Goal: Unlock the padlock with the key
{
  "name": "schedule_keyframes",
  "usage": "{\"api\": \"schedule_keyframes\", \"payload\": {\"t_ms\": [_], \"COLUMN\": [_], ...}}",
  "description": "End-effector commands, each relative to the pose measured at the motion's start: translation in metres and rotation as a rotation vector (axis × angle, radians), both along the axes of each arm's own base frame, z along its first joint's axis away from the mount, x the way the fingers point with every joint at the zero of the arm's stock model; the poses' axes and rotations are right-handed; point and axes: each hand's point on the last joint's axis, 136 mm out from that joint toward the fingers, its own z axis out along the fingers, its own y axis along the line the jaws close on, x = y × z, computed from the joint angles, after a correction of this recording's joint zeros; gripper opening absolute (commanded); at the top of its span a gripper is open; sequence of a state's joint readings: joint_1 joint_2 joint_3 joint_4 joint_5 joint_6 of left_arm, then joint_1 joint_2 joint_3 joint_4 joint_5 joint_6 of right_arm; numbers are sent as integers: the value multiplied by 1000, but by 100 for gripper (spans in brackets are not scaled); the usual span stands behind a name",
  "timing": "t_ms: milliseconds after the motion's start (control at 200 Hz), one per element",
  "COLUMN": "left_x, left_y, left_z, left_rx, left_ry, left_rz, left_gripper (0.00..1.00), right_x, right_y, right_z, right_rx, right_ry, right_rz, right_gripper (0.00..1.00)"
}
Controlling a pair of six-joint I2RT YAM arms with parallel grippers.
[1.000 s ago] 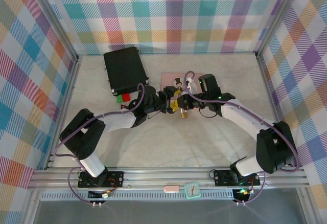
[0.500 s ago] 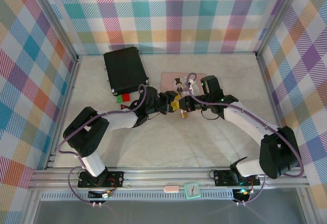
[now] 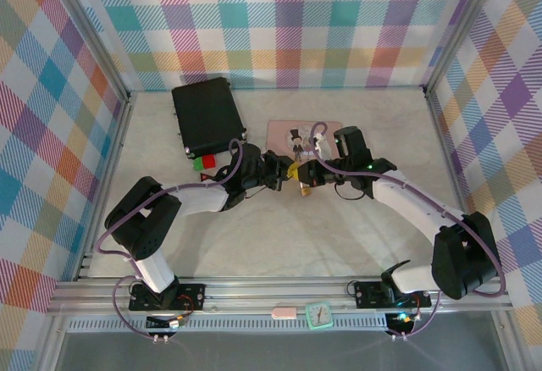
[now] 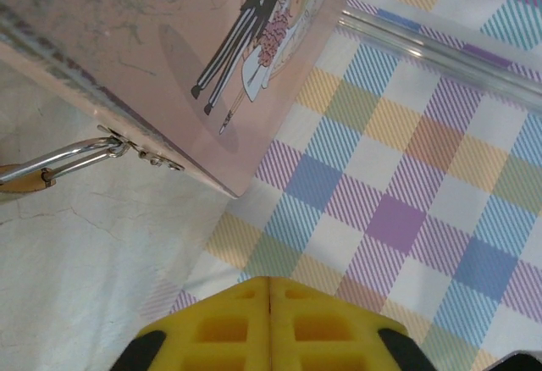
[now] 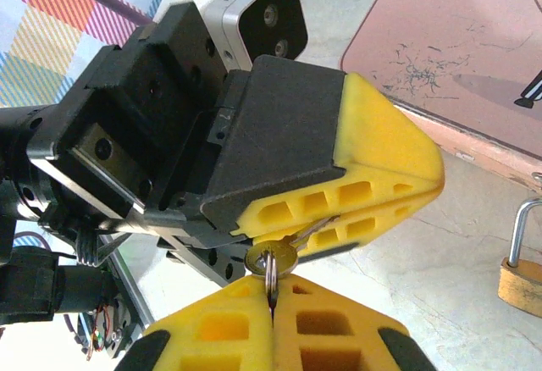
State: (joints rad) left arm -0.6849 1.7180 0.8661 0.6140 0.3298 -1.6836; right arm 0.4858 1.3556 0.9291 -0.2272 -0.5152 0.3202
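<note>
The small silvery key is held at both ends. Its blade lies between the yellow fingers of my left gripper, which is shut on it. Its round head carries a ring, and my right gripper is shut on that ring. The two grippers meet tip to tip in front of the pink picture tin. The tiny brass padlock lies on the table just beside them, also seen from above as the padlock. In the left wrist view its thin shackle reaches to the tin's clasp.
A black case lies at the back left, with small red and green blocks by its near corner. The pink tin sits close behind the grippers. Plaid walls enclose the pale table.
Both grippers stay joined at the key. The right wrist has shifted slightly to the right, uncovering more of the pink tin's picture.
</note>
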Motion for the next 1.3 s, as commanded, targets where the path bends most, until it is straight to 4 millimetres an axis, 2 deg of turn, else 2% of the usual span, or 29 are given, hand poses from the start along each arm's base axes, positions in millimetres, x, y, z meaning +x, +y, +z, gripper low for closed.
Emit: {"api": "schedule_keyframes", "payload": {"t_ms": [0,110,145,150,155,190,235,350,460,610,810,945,1075,1295], "left_x": [2,3,5,5,5,8,12,23,31,34,23,16,14,15], "left_y": [0,3,6,6,6,9,14,22,24,29,38,40,41,41], "left_z": [8,7,7,8,9,12,13,30,55,89,124,135,139,147], "left_rx": [-18,10,30,33,37,67,118,229,332,423,400,355,313,229], "left_ry": [-35,-53,-77,-85,-94,-142,-185,-347,-528,-744,-975,-1035,-1041,-1016], "left_rz": [-2,2,4,2,1,1,-5,-14,-42,-45,-11,1,14,43], "left_gripper": [0,0,0,0,0,0,0,0,0,0,0,0,0,0], "right_x": [-5,-4,-3,-3,-3,-3,-2,3,12,24,26,16,8,8], "right_y": [0,-2,-3,-3,-3,-5,-7,-9,-9,-1,13,26,31,30], "right_z": [6,11,13,13,13,16,20,30,40,55,60,74,87,72], "right_rx": [3,5,5,4,4,6,9,23,50,142,229,356,425,390], "right_ry": [-28,-44,-49,-51,-51,-60,-72,-89,-79,-67,-46,-64,-96,-90], "right_rz": [15,3,-5,-9,-9,-21,-38,-79,-133,-180,-135,-41,14,5], "right_gripper": [0,0,11,17,17,34,44,60,67,67,56,49,44,42]}}
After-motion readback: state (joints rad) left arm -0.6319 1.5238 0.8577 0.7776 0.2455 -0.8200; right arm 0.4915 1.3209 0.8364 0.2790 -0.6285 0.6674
